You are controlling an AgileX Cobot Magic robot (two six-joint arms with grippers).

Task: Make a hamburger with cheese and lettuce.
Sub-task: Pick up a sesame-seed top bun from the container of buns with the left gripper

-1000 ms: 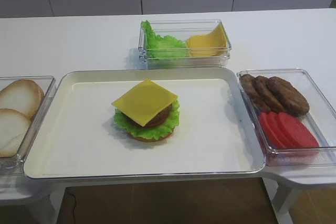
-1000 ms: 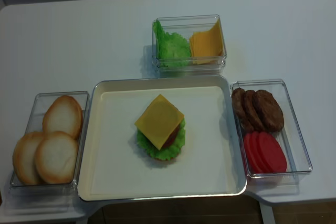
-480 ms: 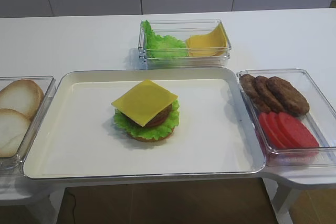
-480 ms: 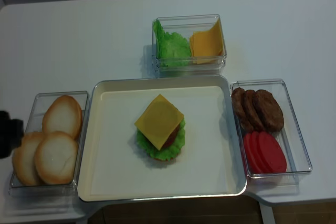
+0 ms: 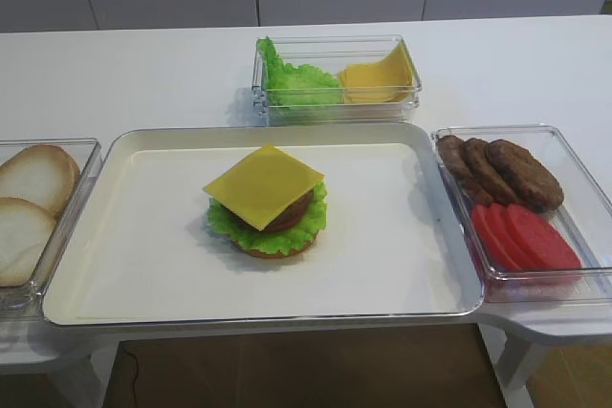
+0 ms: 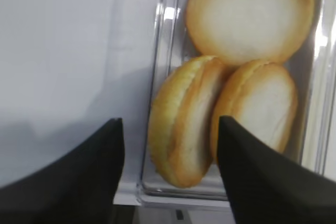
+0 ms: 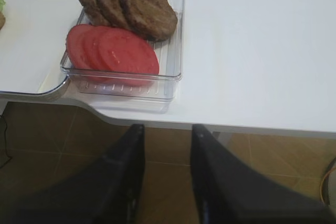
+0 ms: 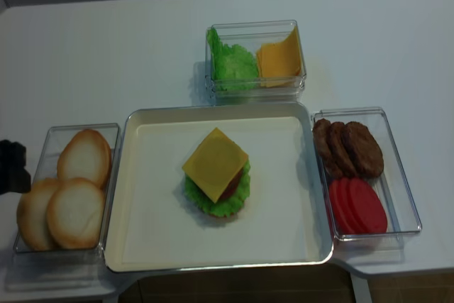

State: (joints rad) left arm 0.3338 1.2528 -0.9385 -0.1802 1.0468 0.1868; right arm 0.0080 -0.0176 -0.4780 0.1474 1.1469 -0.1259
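Unfinished hamburger at mid-tray, left gripper wide open over the bun bin.

The hamburger [image 8: 217, 182] sat near the middle of the tray [image 8: 142, 239], bare tray floor all round it and well clear of every rim. Its cheese [image 8: 215, 164] lay flat on the patty, corners overhanging the lettuce [image 8: 235, 195]; in the realsense view it sat diamond-wise, one corner toward the far rim. The left gripper [image 6: 170, 145] hung spread-jawed above the pale buns [image 6: 220, 114], touching none. The right gripper [image 7: 167, 156] stood parted and empty off the table edge. Since half a second earlier, the dark left arm [image 8: 13, 167] had shifted slightly at the left border.
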